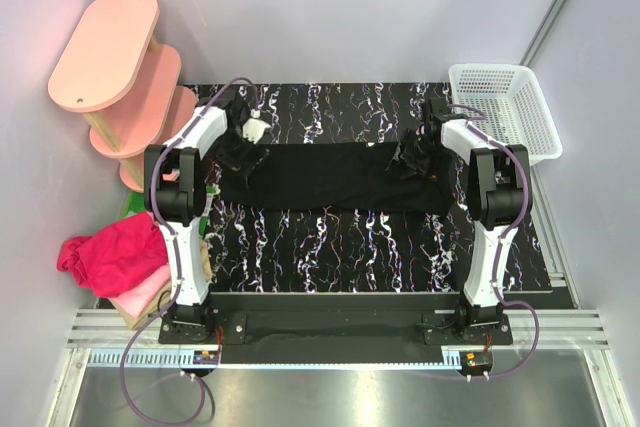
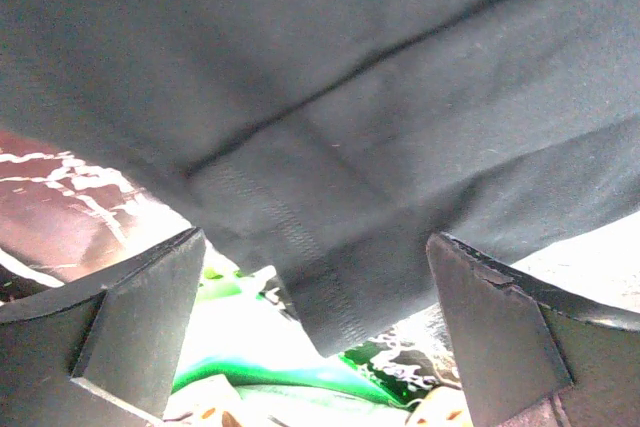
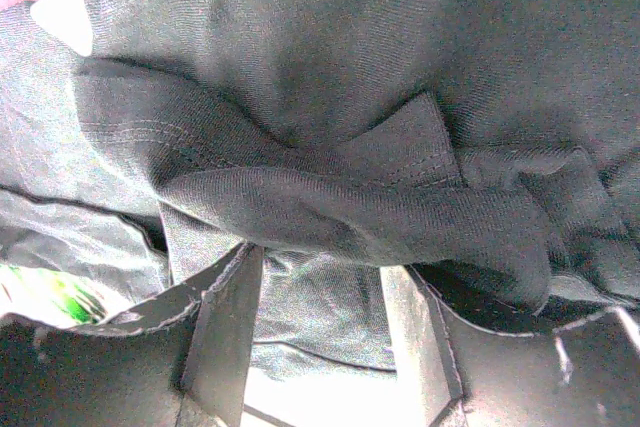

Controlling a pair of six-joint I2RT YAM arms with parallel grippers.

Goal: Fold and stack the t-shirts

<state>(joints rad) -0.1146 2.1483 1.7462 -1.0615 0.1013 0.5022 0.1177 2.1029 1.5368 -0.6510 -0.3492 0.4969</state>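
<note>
Basket (image 1: 500,107) by table (image 1: 330,237), left tool (image 2: 315,257) wide, right tool (image 3: 322,277) in black t-shirt (image 1: 330,175), grip unclear

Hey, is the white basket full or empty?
Empty: the white basket shows only its bare mesh floor in the top view.

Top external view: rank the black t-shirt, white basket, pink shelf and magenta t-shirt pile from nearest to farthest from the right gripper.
1. black t-shirt: directly under the right gripper, at the shirt's right end.
2. white basket: back right corner of the table.
3. pink shelf, back left, and magenta t-shirt pile, front left: both far across the table and too close to call.
</note>
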